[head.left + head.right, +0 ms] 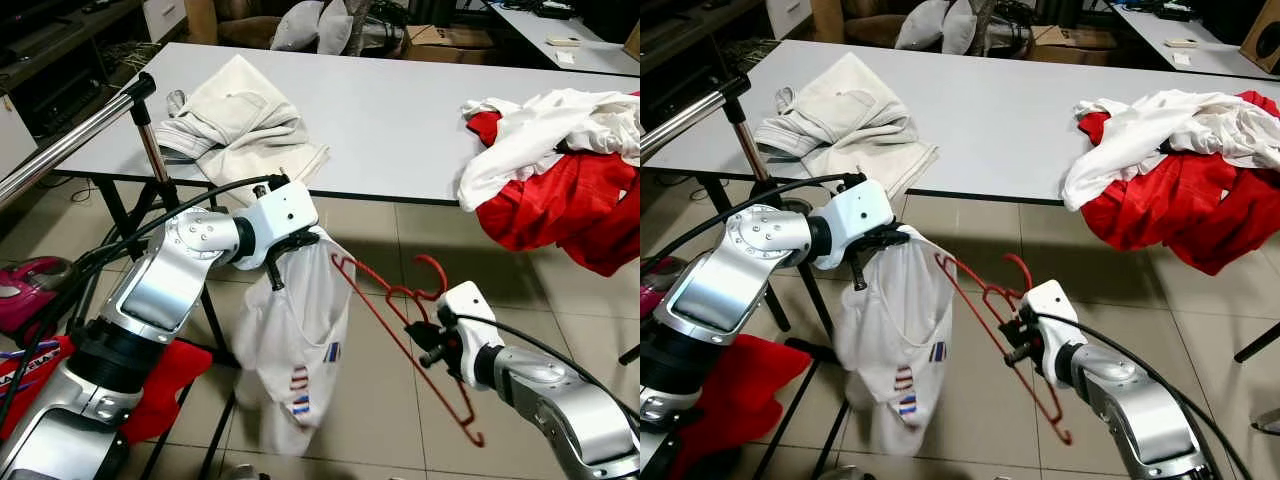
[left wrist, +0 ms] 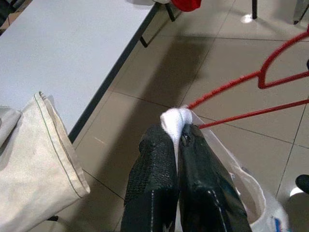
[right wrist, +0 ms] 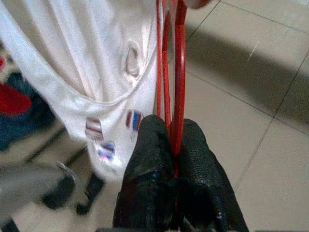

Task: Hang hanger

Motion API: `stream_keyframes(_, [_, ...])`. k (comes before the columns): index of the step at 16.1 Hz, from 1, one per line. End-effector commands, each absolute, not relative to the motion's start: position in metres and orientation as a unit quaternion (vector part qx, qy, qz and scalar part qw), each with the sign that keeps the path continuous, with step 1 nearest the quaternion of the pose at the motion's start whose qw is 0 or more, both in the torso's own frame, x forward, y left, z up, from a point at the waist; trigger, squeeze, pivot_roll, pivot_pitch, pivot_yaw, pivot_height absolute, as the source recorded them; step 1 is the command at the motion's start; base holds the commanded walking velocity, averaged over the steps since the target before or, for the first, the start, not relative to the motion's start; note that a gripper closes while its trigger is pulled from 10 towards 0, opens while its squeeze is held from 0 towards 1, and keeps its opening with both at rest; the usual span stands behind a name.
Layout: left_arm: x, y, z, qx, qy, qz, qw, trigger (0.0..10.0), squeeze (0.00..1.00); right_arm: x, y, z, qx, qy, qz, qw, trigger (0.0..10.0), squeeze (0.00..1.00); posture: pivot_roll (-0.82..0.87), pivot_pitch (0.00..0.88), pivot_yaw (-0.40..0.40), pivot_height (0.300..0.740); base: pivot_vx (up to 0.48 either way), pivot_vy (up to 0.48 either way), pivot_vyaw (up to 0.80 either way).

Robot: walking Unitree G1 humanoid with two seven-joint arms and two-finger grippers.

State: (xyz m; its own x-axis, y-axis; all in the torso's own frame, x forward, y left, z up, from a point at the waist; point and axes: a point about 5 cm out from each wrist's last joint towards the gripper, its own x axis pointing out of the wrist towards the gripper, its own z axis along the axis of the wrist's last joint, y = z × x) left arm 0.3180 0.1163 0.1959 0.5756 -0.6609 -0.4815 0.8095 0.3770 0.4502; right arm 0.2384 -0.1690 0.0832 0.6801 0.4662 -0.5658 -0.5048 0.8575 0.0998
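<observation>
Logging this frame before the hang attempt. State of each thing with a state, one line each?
left gripper: shut on the white garment's edge
right gripper: shut on the red hanger
white garment: hanging off the floor, one hanger end just in front of it
red hanger: tilted, not on the rail
clothes rail: bare
beige garment: crumpled on the table
red and white clothes: piled at the table edge

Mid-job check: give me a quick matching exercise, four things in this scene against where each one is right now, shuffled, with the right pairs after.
Things:
1. red hanger
2. white garment
3. beige clothing
4. red and white clothes pile

Places:
A. lying on the table's left part
B. pinched in the left gripper, hanging over the floor
C. heaped at the table's right edge
D. clamped in the right gripper

Pairs: 1-D, 2-B, 3-A, 4-C
</observation>
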Motion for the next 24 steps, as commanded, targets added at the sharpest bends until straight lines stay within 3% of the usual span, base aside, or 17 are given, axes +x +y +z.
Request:
stream_keyframes(1, [0.319,0.117,0.207,0.339,0.096,-0.446,0.823,0.0,0.0,0.243,-0.177,0.089,-0.01,0.289,0.235,0.928,10.0,0.0,0.0,0.0,-0.006,0.74,0.0,0.0,0.0])
stream_keyframes(5, [0.316,0.119,0.202,0.352,0.117,-0.461,0.806,0.0,0.0,0.25,-0.177,0.104,0.11,0.246,0.216,0.939,10.0,0.0,0.0,0.0,-0.003,0.74,0.0,0.0,0.0])
stream_keyframes(7, [0.303,0.105,0.201,0.343,0.1,-0.526,0.771,0.0,0.0,0.261,-0.177,0.099,0.167,0.238,0.168,0.942,10.0,0.0,-0.01,0.0,0.002,0.74,0.0,0.0,0.0])
stream_keyframes(12, [0.288,0.082,0.201,0.285,0.08,-0.585,0.755,0.0,0.0,0.287,-0.172,0.101,0.286,0.188,0.092,0.935,10.0,0.0,0.0,0.0,0.006,0.74,0.0,0.0,0.0])
stream_keyframes(14, [0.28,0.078,0.203,0.263,0.086,-0.619,0.735,0.0,0.0,0.304,-0.165,0.116,0.331,0.151,0.099,0.926,10.0,0.0,0.0,0.0,0.008,0.74,0.0,0.0,0.0])
stream_keyframes(16, [0.279,0.086,0.196,0.311,0.105,-0.627,0.706,0.0,0.0,0.32,-0.158,0.127,0.358,0.139,0.103,0.917,10.0,0.0,0.0,0.0,0.004,0.74,0.0,0.0,0.0])
stream_keyframes(22, [0.274,0.089,0.203,0.306,0.1,-0.65,0.688,0.0,0.0,0.34,-0.157,0.135,0.446,0.127,0.065,0.884,10.0,0.0,0.01,0.0,-0.012,0.74,0.0,0.0,0.0])
stream_keyframes(24, [0.268,0.079,0.206,0.266,0.091,-0.681,0.676,0.0,0.0,0.344,-0.155,0.137,0.475,0.126,0.062,0.869,10.0,0.0,0.01,0.0,-0.016,0.74,0.0,0.0,0.0])
